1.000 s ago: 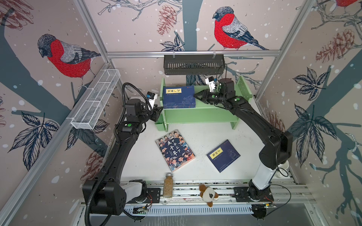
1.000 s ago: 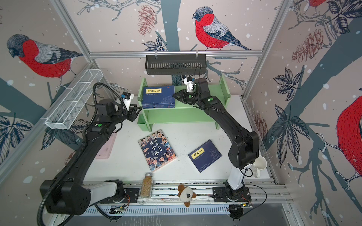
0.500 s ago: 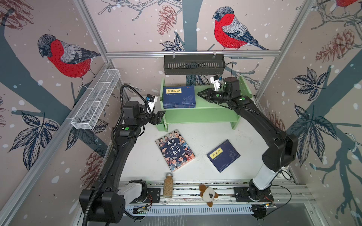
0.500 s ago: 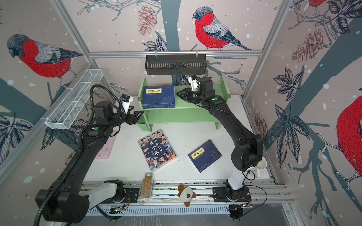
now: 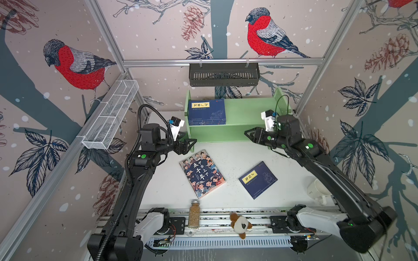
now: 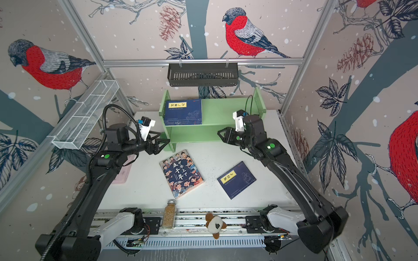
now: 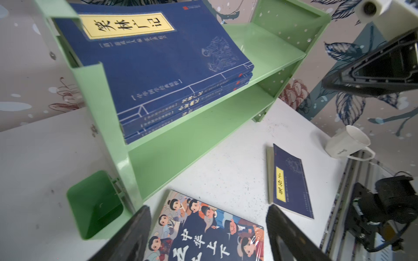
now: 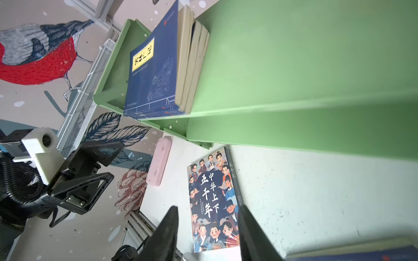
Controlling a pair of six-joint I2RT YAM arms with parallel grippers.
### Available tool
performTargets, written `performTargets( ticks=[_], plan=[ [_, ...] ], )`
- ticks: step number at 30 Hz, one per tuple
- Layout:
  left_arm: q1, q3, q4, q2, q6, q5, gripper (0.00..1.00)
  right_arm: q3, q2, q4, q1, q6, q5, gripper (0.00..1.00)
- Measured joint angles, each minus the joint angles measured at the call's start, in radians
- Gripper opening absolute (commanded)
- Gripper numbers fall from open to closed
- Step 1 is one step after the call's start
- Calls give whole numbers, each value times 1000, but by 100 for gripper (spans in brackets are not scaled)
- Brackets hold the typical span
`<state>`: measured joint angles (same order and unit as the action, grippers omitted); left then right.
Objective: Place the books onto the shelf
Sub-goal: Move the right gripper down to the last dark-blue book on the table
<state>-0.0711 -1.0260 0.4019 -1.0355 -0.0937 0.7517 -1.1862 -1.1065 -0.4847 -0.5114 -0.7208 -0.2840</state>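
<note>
The light green shelf (image 5: 246, 108) (image 6: 226, 108) stands at the back. A stack of navy books (image 5: 207, 110) (image 7: 158, 63) (image 8: 153, 67) lies flat on its top board, at the left end. On the table lie the cartoon book (image 5: 202, 172) (image 7: 203, 237) (image 8: 212, 198) and one navy book (image 5: 257, 179) (image 7: 291, 180). My left gripper (image 5: 192, 143) (image 7: 208, 209) hangs open and empty beside the shelf's left end, above the cartoon book's far edge. In front of the shelf's right half, my right gripper (image 5: 248, 133) (image 8: 208, 207) is open and empty.
A black slotted basket (image 5: 224, 74) hangs on the back rail and a white wire basket (image 5: 110, 115) on the left wall. A white mug (image 5: 316, 189) stands at the right, a pink case (image 6: 123, 174) at the left. A jar (image 5: 194, 213) and plush toy (image 5: 241, 224) sit on the front rail.
Both grippers have opened wider and drawn back from the shelf's top board toward the front. The stack of navy books stays on the board.
</note>
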Motion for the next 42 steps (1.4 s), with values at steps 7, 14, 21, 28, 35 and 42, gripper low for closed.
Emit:
performTargets(
  ticks=[7,14,21,28,35,42],
  plan=[
    [-5,60,-51,28,113,108,82,286,182,-45,-84,-154,93,50],
    [-10,78,-106,48,198,153,83,430,243,-77,-116,-306,212,54],
    [-19,142,-146,53,245,164,83,585,317,-129,-109,-458,238,56],
    [-22,205,-187,50,267,203,83,729,349,-100,-43,-544,208,57],
    [-23,252,-220,32,333,217,82,819,348,-43,-35,-618,127,57],
    [-23,282,-281,-23,456,215,81,880,343,43,-33,-677,78,56]
  ],
)
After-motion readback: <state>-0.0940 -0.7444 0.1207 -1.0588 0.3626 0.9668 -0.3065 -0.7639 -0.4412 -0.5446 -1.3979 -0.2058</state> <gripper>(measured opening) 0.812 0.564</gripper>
